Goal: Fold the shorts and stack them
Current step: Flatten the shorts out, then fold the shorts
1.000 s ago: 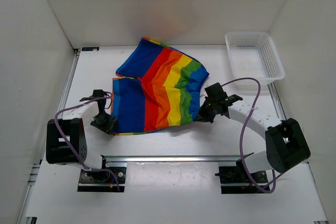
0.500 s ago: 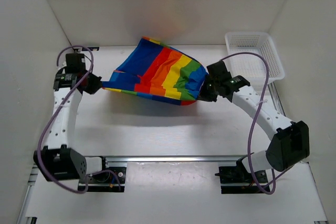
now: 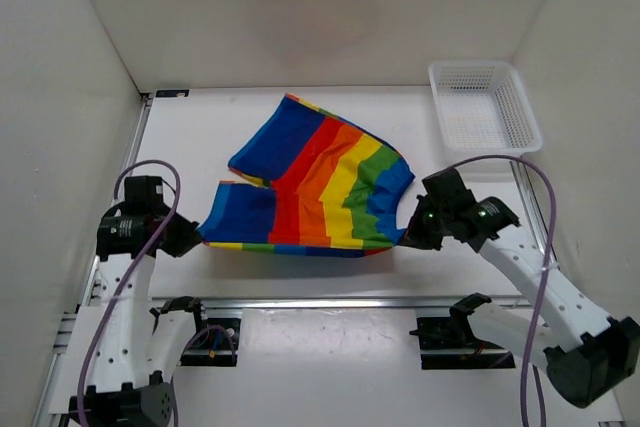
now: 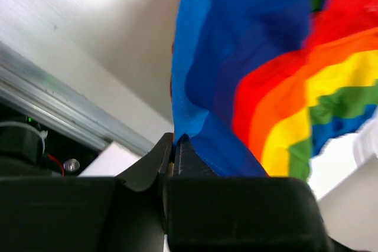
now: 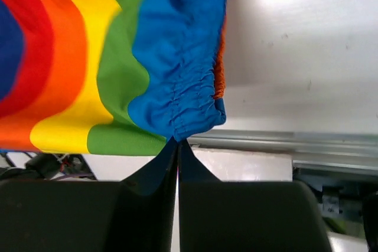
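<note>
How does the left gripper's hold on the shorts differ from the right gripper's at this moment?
The left gripper pinches a smooth, plain blue corner of the shorts; the right gripper pinches a gathered, puckered blue corner. The left gripper is at the shorts' left end; the right gripper is at the right end, next to the green stripe. Both are shut on the fabric, with the near edge stretched between them.

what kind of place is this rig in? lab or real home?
Probably a lab robot cell, not a home: plain white walls box in the table, two arms are mounted along an aluminium rail, and the props are rainbow shorts and a white mesh basket.
</note>
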